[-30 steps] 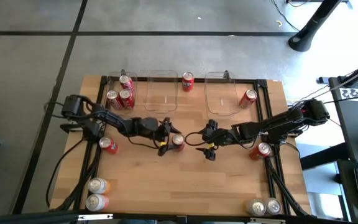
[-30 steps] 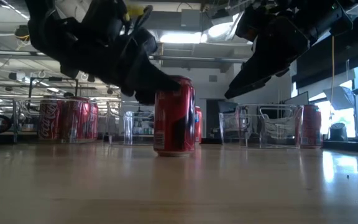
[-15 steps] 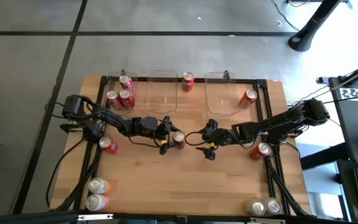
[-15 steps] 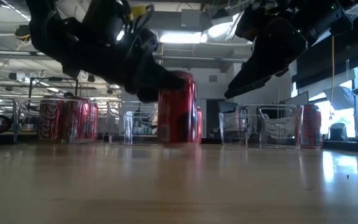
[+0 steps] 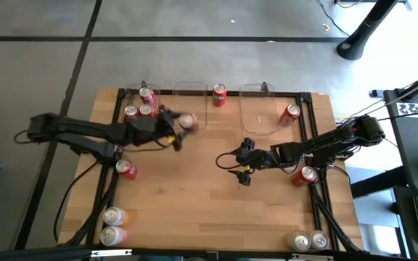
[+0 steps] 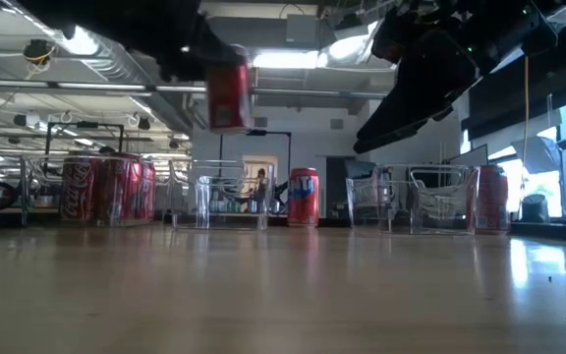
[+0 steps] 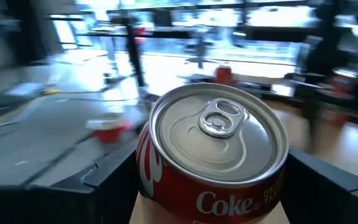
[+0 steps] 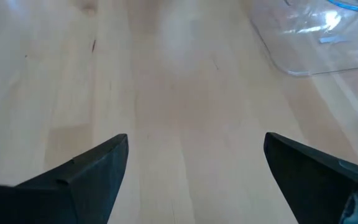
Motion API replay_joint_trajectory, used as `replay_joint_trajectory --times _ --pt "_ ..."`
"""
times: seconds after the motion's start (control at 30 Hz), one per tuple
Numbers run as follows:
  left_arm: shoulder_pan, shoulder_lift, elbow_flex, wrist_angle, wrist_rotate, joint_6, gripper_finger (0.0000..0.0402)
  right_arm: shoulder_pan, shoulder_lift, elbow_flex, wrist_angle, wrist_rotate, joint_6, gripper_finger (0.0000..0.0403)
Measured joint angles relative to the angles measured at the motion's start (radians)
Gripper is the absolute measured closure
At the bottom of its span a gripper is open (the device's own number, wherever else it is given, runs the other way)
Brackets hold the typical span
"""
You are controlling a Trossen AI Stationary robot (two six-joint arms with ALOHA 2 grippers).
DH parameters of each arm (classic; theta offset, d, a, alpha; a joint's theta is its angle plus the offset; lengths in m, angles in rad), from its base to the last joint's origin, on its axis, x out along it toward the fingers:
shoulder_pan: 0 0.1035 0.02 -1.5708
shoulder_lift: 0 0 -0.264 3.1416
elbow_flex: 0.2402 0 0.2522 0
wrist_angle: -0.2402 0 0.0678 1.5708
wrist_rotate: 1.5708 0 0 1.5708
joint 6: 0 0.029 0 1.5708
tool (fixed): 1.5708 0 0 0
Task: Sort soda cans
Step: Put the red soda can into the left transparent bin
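Observation:
My left gripper (image 5: 178,128) is shut on a red Coke soda can (image 5: 187,122) with a silver top (image 7: 219,127), held high above the table (image 6: 229,90) beside the middle clear bin. My right gripper (image 5: 243,171) hovers open over bare wood at the table's middle; nothing lies between its fingers (image 8: 79,171). Three red cans (image 5: 140,107) stand at the far left. One red can (image 5: 219,94) stands between the middle and right bins. Another (image 5: 290,113) stands just right of the right bin (image 5: 256,116). My left gripper pinches the can's red body (image 7: 157,180) between its two fingers (image 7: 107,180), one on each side, below the rim. The fingers come nearly level from the table's left. The can is lifted clear of the table, about upright, top up.
More cans stand around the edges: a red one (image 5: 125,169) at the left, two pale ones (image 5: 112,226) at the near left, one (image 5: 308,175) under the right arm, and two silver-topped ones (image 5: 308,241) at the near right. The table's middle and near part show bare wood.
My left gripper has risen with the red can and drawn back from the table's middle toward the far left, tipping from pointing down to nearly level. The can, which stood on the wood, now hangs clear beside the middle bin.

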Motion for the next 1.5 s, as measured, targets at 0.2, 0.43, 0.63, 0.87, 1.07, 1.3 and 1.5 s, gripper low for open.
replay_joint_trajectory --times 0.2,0.43,0.63,0.87,1.07,1.3,1.5 --pt "0.138 -0.166 0.0 -0.103 -0.091 0.038 0.0103 0.0 0.0 0.0 0.04 0.001 -0.018 0.0029" --pt "0.293 -0.23 0.0 -0.179 -0.195 0.054 0.0103 -0.01 0.003 0.0 0.052 0.028 -0.053 0.0029" --pt "0.395 -0.229 0.0 -0.217 -0.353 0.059 0.0103 -0.037 0.045 0.0 0.087 0.035 -0.081 0.0029" --pt "0.502 -0.229 0.0 -0.318 -0.445 0.009 0.0103 -0.048 0.106 0.0 0.118 0.043 -0.124 0.0029" --pt "0.579 -0.214 0.0 -0.457 -0.449 -0.097 0.0103 -0.047 0.109 0.0 0.119 0.042 -0.135 0.0029" --pt "0.632 -0.211 -0.01 -0.52 -0.448 -0.179 0.0103 -0.047 0.109 0.0 0.122 0.042 -0.15 0.0029" --pt "0.671 -0.21 -0.062 -0.503 -0.398 -0.253 0.0103 -0.046 0.109 0.0 0.125 0.042 -0.152 0.0029"
